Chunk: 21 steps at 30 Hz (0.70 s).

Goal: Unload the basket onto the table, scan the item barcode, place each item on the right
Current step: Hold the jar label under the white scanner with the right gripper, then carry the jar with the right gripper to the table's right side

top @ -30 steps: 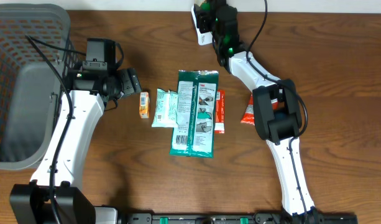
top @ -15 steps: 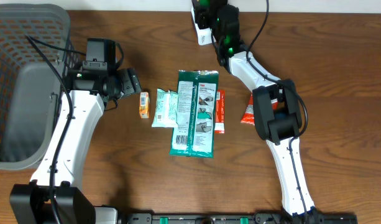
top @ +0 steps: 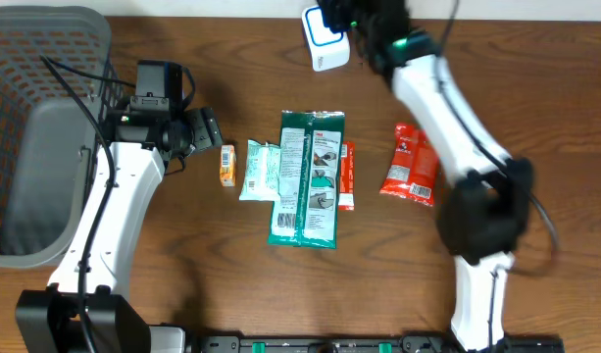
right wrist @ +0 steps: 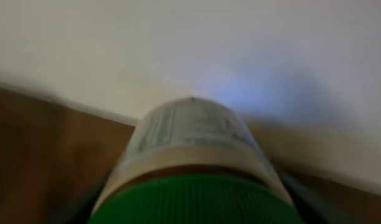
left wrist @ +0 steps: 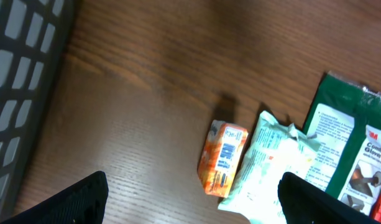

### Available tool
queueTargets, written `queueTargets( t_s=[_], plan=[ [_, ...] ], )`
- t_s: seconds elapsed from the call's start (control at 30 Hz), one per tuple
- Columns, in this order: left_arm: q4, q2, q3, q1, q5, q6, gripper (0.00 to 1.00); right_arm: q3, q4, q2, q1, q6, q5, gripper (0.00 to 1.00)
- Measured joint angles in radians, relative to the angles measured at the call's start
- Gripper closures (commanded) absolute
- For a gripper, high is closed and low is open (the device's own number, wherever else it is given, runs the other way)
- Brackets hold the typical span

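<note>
Up at far edge of table (top: 565, 98), next to white scanner (top: 323, 44): grips green-capped bottle (right wrist: 193, 143) in right gripper (top: 364, 22), fingers closed around it. Hangs left gripper (top: 208, 127) near orange packet (left wrist: 222, 157), fingers spread wide, empty.

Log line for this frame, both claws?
left claw open, empty, near orange packet | right claw holding green-capped bottle, far side | green pack flat, centre
</note>
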Motion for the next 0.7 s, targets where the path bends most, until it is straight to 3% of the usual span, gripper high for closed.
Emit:
queueTargets(
  t_s=[0.17, 0.4, 0.53, 0.7],
  plan=[
    [0.000, 0.000, 0.000, 0.000, 0.000, 0.000, 0.12, 0.020, -0.377, -0.185, -0.052, -0.011, -0.011, 0.93],
    [-0.001, 0.000, 0.000, 0.000, 0.000, 0.000, 0.12, 0.017, -0.826, -0.206, -0.180, -0.077, -0.011, 0.88],
    [0.000, 0.000, 0.000, 0.000, 0.000, 0.000, 0.12, 0.014, -0.977, -0.163, -0.286, -0.097, -0.011, 0.87],
    [0.000, 0.000, 0.000, 0.000, 0.000, 0.000, 0.12, 0.013, -1.044, -0.100, -0.425, -0.106, -0.007, 0.88]
  ],
)
